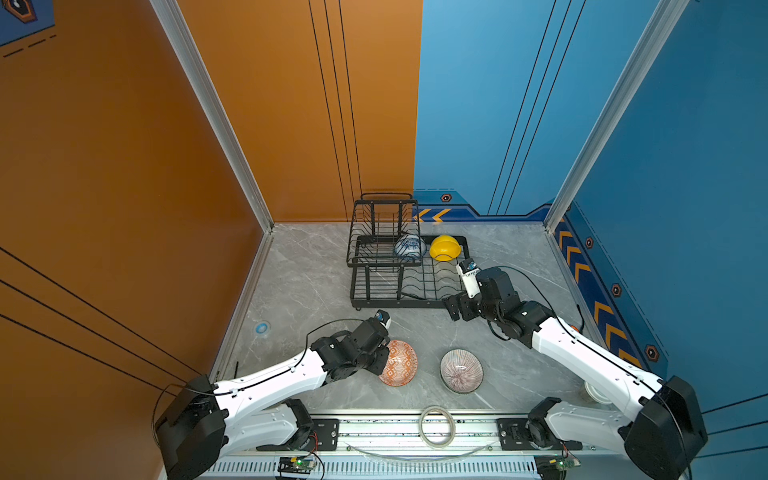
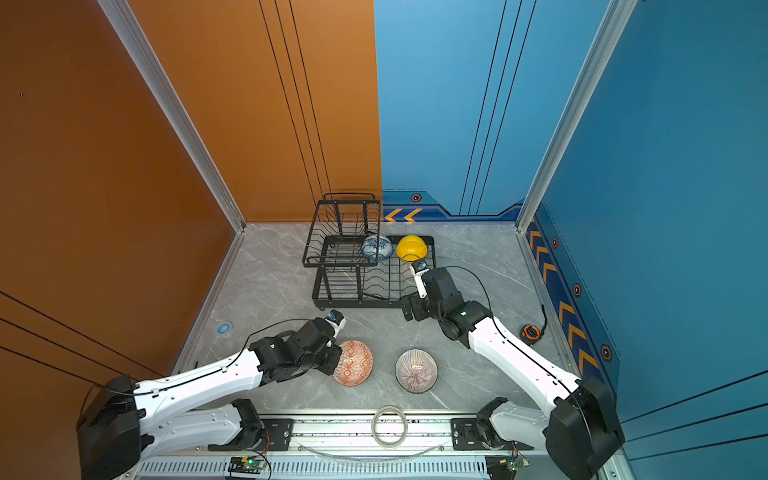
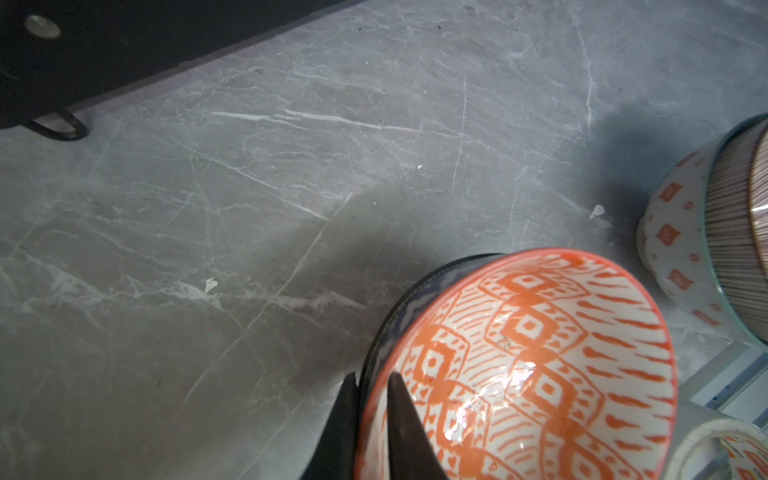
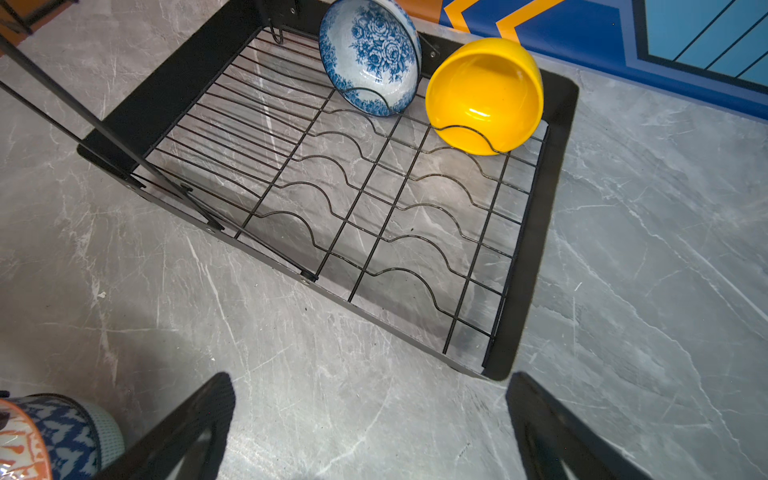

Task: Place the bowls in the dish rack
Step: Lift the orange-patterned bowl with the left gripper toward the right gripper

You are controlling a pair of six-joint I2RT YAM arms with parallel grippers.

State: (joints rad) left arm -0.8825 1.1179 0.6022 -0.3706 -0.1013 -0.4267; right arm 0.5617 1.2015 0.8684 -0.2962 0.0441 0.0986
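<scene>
The left fingers (image 3: 405, 419) are close together, one inside and one outside the rim of the orange bowl (image 3: 540, 365). They look to be pinching it. I think they grip the thin edge because the round bowl is too fat to grab any other way. This bowl is white with orange diamond shapes, and it is shiny. It sits inside a pale green bowl (image 3: 392, 316) on the grey surface (image 3: 249, 208). The striped bowl (image 1: 461, 370) is near, just past the orange one from those fingers.

The right fingers (image 4: 208, 399) are spread wide and hold nothing. The dish rack (image 4: 534, 249) lies just ahead of them. At its far end the blue flower bowl (image 4: 374, 58) and the yellow bowl (image 4: 482, 91) stand on their sides. Bumpy wires prop them up, likely so they cannot roll.
</scene>
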